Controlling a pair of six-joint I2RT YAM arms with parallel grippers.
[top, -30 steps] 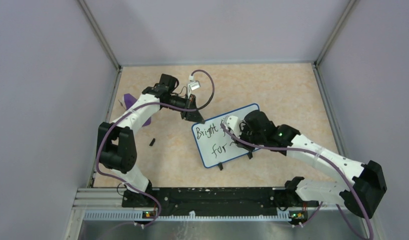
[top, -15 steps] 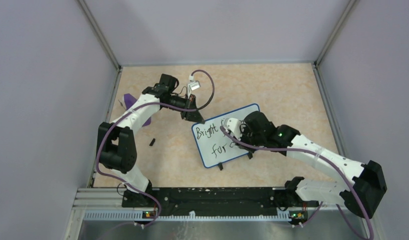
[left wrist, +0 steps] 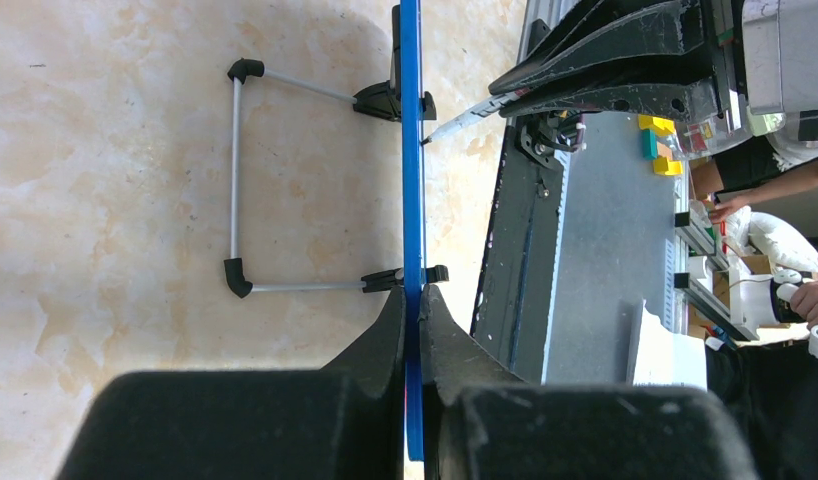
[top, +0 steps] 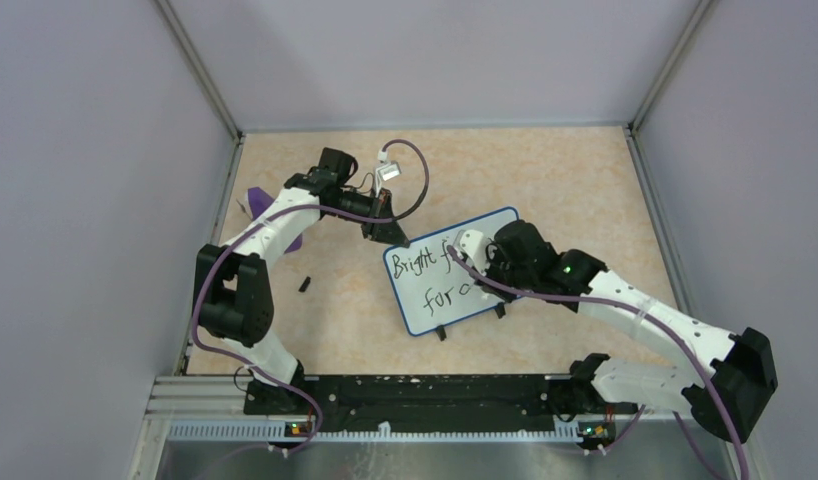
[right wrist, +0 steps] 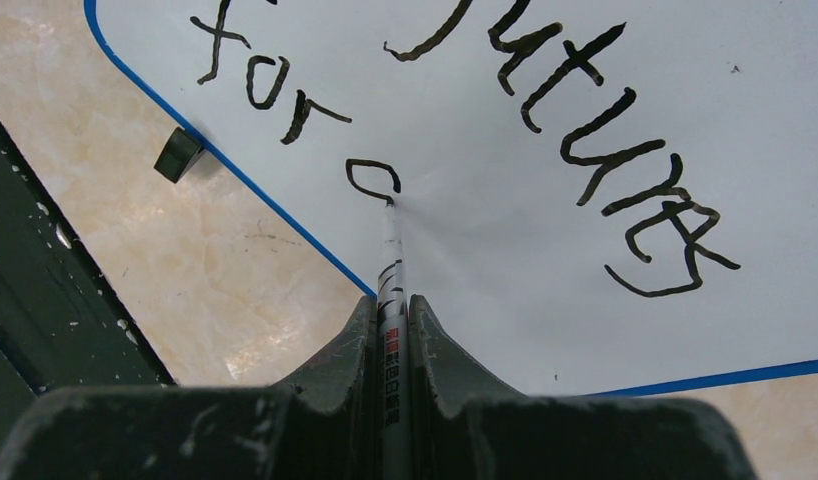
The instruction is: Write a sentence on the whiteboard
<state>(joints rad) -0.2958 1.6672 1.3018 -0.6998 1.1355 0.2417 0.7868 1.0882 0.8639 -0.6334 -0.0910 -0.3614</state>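
The whiteboard point(top: 434, 312), white with a thin blue frame, stands tilted on the table's middle. The sentence point(top: 417, 263) in black marker reads "Bright f" above "for", partly hidden by my right arm. The right wrist view shows the sentence point(right wrist: 582, 68) as "futures", "for" and a small open loop. My right gripper point(right wrist: 390, 303) is shut on a white marker point(right wrist: 390, 262), whose tip touches the board at that loop. My left gripper point(left wrist: 413, 296) is shut on the whiteboard's blue frame point(left wrist: 412, 150) at its upper left corner point(top: 389, 236).
A purple wedge point(top: 257, 199) lies at the far left beside the left arm. A small black piece point(top: 305, 284) lies on the table left of the board. The board's wire stand point(left wrist: 235, 180) props it from behind. A black rail point(top: 405, 392) runs along the near edge.
My right gripper has shifted slightly right with the marker, and a small loop now stands after "for". The left arm and the board have not moved.
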